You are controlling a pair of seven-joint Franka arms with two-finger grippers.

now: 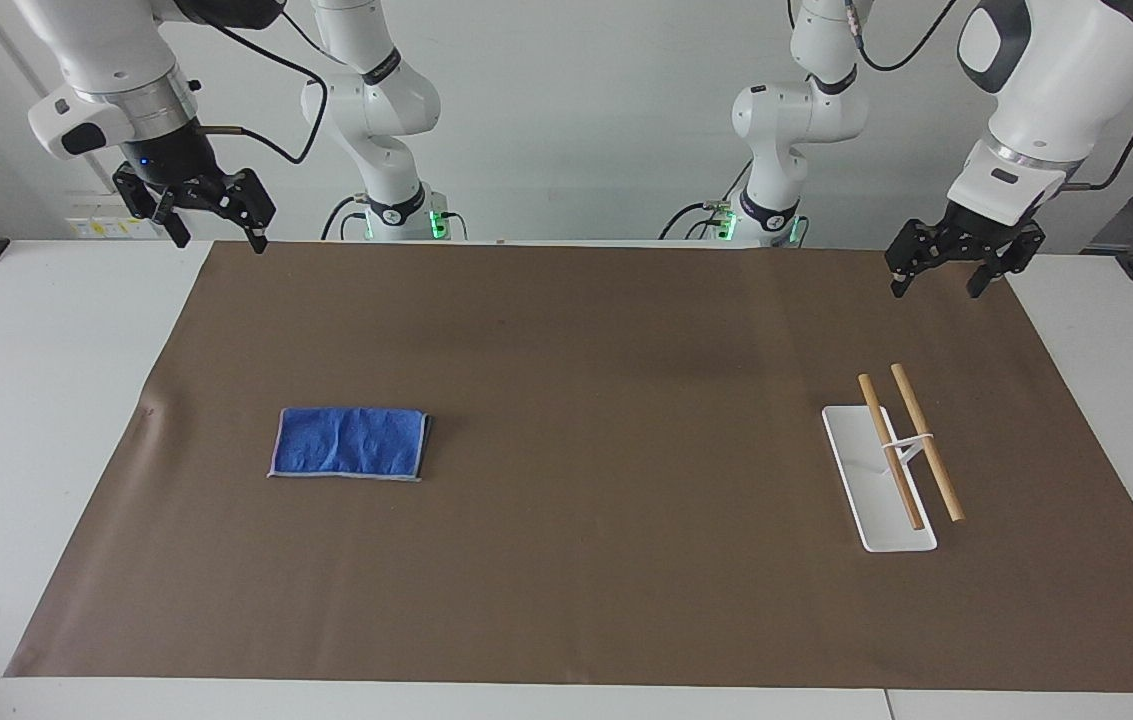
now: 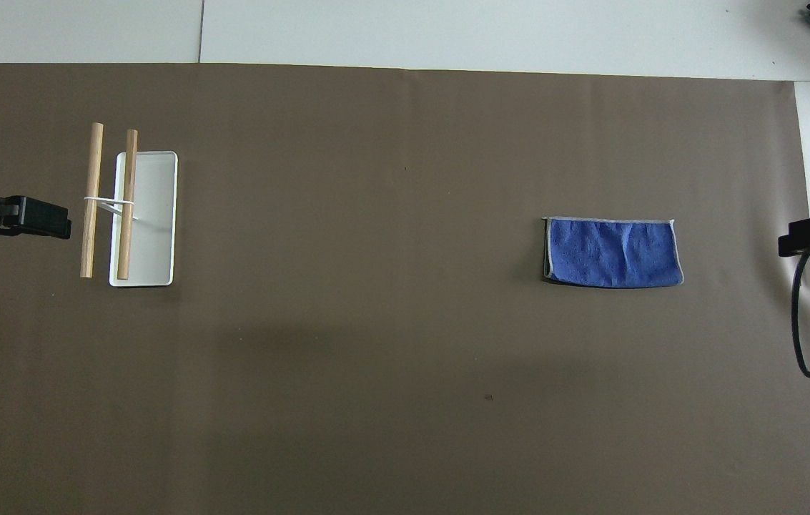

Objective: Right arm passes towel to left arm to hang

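From my console I saw the towel [image 1: 349, 442] lying folded flat on the brown mat [image 1: 586, 420], toward the right arm's end of the desk [image 1: 26, 420], nothing touching it. The right gripper [image 1: 216, 222] hung in the air well apart from the towel, over the mat's short edge on the towel's side, fingers spread and empty. The left gripper [image 1: 936, 270] waited well apart from the towel too, fingers apart, over the mat's edge near the rack [image 1: 891, 470] with its two wooden rods. I judged the towel light, soft and limp, likely to sag; I would pinch a short edge so the rest hung free for the handover
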